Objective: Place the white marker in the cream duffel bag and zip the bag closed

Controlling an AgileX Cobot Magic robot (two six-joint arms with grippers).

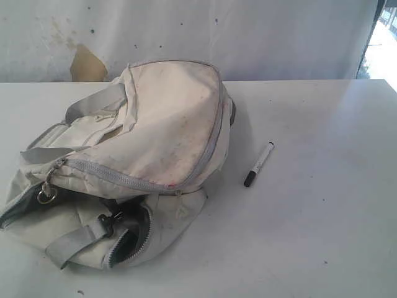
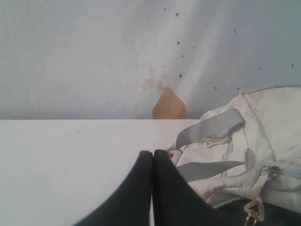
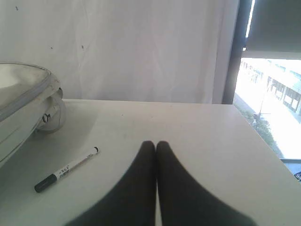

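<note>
The cream duffel bag [image 1: 142,149] lies slumped on the left half of the white table, stained reddish, with grey zippers, grey straps and a metal ring [image 1: 46,195]; a zipper at its near end gapes open. The white marker [image 1: 258,164] lies flat on the table just right of the bag, black cap toward the near edge. Neither arm shows in the exterior view. My left gripper [image 2: 153,153] is shut and empty, above the table beside the bag [image 2: 244,141]. My right gripper [image 3: 155,143] is shut and empty, apart from the marker [image 3: 66,170] and the bag [image 3: 23,103].
A white table [image 1: 322,236] carries everything. A white cloth backdrop [image 1: 248,37] with a tan patch [image 1: 87,65] hangs behind it. A bright window [image 3: 268,99] lies past the table's right edge.
</note>
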